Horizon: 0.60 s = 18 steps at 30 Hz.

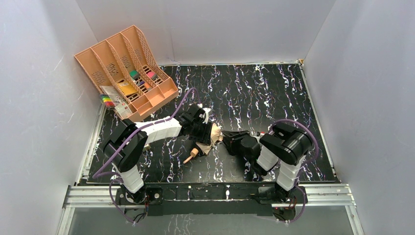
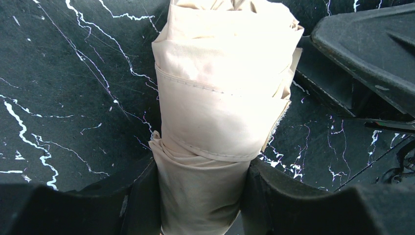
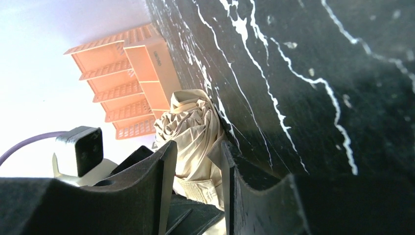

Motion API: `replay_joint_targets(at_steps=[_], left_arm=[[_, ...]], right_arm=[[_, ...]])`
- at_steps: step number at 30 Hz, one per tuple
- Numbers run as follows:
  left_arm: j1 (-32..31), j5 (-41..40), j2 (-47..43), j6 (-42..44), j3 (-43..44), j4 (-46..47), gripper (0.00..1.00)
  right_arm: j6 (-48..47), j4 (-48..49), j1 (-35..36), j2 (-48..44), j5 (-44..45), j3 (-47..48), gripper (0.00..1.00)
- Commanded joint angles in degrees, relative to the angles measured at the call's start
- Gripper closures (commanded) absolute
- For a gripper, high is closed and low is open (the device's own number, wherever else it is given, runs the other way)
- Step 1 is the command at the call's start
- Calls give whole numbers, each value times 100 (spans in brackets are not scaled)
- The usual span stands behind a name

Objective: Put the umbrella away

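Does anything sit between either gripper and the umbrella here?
Nothing visible does. The left gripper closes directly on the pale beige folded fabric umbrella; the right gripper is still part open around it.

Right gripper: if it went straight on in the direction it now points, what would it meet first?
The umbrella: its folded fabric sits between the fingers of the right gripper and extends ahead of them. Behind it the left gripper seems close, but depth is unclear.
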Motion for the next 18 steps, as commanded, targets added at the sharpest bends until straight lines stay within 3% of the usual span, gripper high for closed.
replay_joint_targets(at_steps=[1,9,18], left_arm=[[82,-973,606,212,-471,-829,100],[84,-973,614,227,-498,-837,100],[85,-973,624,244,-467,-861,100]], right_arm=[[486,215,-69,690,-926,-362,53],[202,867,-86,1025,-1258,-513,57],[-537,-454,-99,330,-1246,-327,57]])
